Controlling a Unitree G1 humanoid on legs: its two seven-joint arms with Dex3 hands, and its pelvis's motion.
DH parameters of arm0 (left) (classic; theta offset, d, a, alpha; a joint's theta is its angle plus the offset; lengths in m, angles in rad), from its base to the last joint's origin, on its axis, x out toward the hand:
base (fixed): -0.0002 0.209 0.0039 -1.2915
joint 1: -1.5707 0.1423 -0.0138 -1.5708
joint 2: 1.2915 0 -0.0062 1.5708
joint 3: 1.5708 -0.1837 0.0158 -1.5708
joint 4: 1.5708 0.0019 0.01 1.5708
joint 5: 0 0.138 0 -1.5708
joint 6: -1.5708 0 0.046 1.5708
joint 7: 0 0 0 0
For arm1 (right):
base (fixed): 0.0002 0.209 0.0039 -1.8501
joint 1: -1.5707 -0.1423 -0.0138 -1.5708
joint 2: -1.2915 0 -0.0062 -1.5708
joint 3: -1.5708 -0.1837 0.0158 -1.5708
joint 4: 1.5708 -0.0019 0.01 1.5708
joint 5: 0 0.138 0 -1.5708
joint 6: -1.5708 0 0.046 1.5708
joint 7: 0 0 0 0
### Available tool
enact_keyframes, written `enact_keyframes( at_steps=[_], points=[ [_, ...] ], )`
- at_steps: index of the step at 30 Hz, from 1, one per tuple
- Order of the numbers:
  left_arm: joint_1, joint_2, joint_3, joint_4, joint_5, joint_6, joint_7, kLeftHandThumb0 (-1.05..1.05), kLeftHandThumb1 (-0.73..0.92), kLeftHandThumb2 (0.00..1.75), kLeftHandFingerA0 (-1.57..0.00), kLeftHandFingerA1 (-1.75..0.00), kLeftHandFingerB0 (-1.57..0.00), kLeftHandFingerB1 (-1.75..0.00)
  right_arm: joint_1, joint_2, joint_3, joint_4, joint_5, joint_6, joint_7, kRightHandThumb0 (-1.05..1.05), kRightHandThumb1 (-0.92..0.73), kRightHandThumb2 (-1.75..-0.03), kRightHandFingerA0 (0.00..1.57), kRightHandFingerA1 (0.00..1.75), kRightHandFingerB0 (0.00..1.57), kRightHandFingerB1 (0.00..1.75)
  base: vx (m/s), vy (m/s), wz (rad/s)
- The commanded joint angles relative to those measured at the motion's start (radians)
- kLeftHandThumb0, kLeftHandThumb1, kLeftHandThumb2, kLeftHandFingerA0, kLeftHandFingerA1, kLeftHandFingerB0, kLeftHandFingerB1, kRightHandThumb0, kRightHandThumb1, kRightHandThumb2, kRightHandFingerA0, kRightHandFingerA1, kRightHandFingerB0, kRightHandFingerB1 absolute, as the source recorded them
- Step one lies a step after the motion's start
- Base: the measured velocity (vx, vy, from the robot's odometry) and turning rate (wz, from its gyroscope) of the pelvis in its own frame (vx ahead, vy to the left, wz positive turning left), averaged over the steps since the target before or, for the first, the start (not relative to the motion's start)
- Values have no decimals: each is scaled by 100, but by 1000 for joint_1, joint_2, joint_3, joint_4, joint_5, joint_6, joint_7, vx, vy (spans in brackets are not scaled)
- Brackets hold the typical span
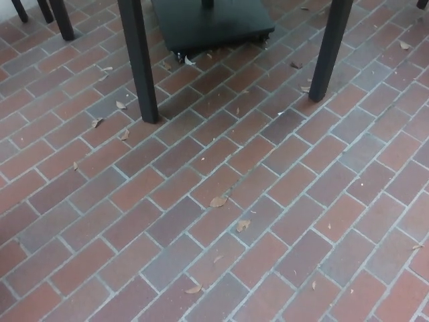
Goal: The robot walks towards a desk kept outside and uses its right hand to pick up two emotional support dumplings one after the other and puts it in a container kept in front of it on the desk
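Brick paving [268, 221], black desk legs [139, 60], dry leaves [218, 200]

soft, even daylight, neither harsh nor dim; no single direction readable. no hard-edged shadows on the brick paving [221, 221], only a faint darkening under the flat black base [211, 23] at top centre. slightly hazy overall, with low contrast and a mild washed-out cast over reds and greys. fine detail smeared: mortar lines soft, dry leaves [218, 200] little more than pale blobs, compression grain throughout. dark table legs [142, 60] nearly featureless black, no sheen or glare. no fingers showing, so nothing to place relative to them. straight lines fairly true toward the edges.
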Motion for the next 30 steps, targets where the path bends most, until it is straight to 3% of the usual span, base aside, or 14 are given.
enact_keyframes(
  at_steps=[1, 23, 30],
  points=[
    [-4, 12, 16, 27, -35, -70, 14, -19, 65, 58, -81, -77, -75, -58, 0, -12, -15, 25, 38, -80, 7, 9, -64, -97, 60, 55, 55, 47, 0, 0, 0],
    [0, 15, 8, 49, -45, -72, 13, -24, 60, 57, -82, -76, -78, -58, 1, -23, -2, 64, 47, -127, 7, 10, -65, -98, 58, 57, 52, 47, 12, -3, -1],
    [-1, 17, -1, 51, -43, -75, 17, -22, 65, 58, -83, -76, -78, -57, -2, -21, -3, 58, 58, -116, 3, 8, -67, -93, 57, 55, 53, 47, 246, 250, 7]
  ],
)
